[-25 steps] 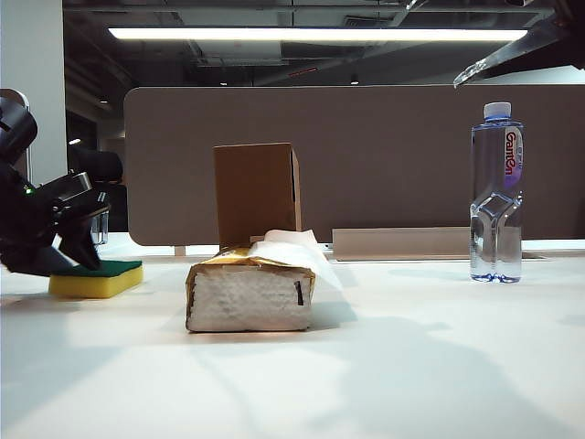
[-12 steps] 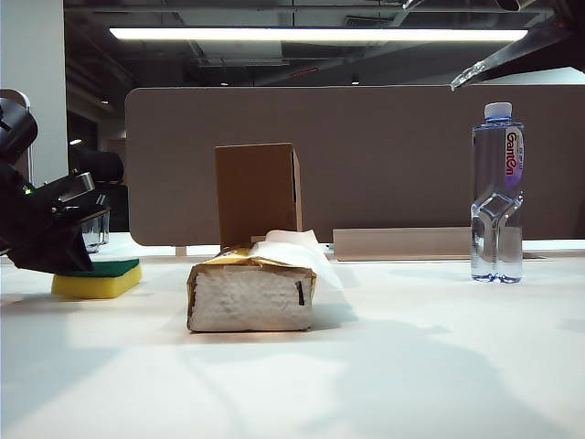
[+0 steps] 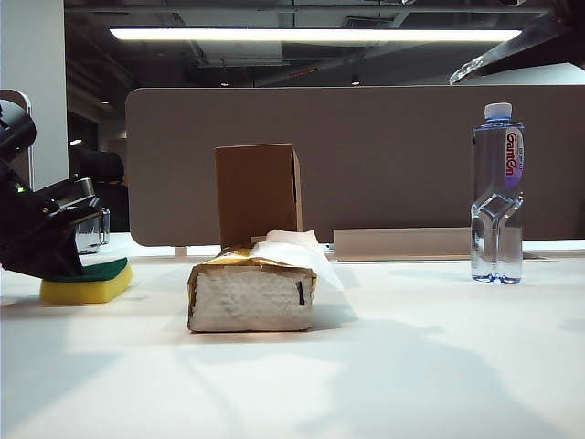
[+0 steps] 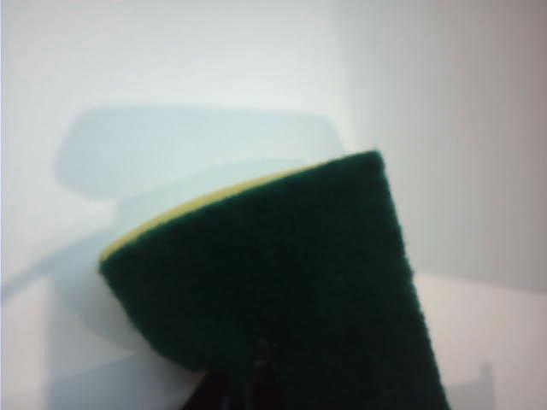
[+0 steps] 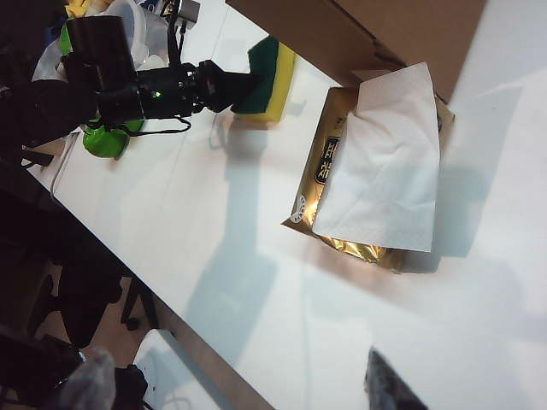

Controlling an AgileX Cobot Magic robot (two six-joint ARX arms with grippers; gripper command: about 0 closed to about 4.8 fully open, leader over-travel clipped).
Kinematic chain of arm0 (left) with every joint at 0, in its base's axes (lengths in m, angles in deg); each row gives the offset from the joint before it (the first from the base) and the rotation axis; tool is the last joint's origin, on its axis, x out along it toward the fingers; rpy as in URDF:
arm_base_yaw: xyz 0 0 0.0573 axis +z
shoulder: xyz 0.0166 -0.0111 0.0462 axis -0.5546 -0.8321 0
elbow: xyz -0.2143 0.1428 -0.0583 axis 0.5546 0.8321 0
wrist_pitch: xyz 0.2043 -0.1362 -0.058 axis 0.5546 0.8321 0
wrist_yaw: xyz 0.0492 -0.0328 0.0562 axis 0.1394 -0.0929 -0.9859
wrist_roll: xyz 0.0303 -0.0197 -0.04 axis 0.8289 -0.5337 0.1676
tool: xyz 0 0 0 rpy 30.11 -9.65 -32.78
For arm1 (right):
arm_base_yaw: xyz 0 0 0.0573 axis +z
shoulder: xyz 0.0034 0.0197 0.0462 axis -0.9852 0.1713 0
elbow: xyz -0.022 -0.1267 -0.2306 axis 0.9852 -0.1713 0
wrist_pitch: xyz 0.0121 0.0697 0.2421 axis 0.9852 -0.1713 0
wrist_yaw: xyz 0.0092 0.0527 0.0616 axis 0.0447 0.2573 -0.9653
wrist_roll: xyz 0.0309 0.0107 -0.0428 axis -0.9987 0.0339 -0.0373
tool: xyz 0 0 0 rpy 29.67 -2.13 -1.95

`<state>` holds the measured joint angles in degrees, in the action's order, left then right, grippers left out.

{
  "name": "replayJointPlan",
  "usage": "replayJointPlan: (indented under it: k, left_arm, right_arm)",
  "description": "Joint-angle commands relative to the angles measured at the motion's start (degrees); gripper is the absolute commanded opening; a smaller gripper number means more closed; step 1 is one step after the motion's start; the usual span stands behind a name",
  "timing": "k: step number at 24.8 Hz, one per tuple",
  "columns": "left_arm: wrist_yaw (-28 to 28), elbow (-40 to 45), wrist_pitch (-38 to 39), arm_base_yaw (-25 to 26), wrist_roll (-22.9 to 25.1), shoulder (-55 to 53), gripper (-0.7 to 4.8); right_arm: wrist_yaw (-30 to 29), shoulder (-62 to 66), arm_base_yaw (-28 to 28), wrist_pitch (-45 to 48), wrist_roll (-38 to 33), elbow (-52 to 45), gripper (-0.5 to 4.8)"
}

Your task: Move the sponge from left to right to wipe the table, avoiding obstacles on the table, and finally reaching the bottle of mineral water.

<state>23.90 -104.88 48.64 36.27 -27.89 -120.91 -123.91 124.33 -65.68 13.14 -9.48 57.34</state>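
Sponge: I see the sponge (image 3: 84, 283) at the far left of the table (image 3: 393, 357), yellow foam down, green layer up, its near end flat on the surface.
Left gripper: my left gripper (image 3: 66, 254) sits on the sponge's left end with its jaws closed on it; in the left wrist view the green face (image 4: 282, 282) fills most of the picture, with the dark fingertips (image 4: 244, 384) pinching its edge.
Tissue pack: to the right of the left gripper, well apart from the sponge, lies the gold-edged tissue pack (image 3: 251, 293), one white sheet (image 5: 389, 162) draped over its top.
Cardboard box: the brown box (image 3: 258, 194) stands upright just behind the tissue pack.
Glass mug: a clear mug (image 3: 91, 230) stands just behind the left gripper.
Bottle: the bottle of mineral water (image 3: 497, 192) stands upright at the far right, beyond both obstacles.
Right gripper: my right gripper (image 3: 498, 53) hangs high above the bottle, fingers spread wide, holding nothing.
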Motion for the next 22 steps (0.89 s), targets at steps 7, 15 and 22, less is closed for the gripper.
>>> replayJointPlan:
  k: [7,15,22]
  left_arm:
    - [0.15,1.09,12.35,0.07,2.14,3.43,-0.06]
    - [0.15,11.06,11.23,0.07,2.16,5.60,-0.06]
    - [-1.33,19.63,9.38,0.04,2.12,12.31,-0.06]
  right_arm:
    - [-1.53,-0.20,0.02,0.17,0.42,0.96,3.77]
    - [-1.55,-0.22,0.02,0.15,0.61,1.73,3.77]
    - [-1.53,-0.22,0.02,0.22,0.63,1.73,3.77]
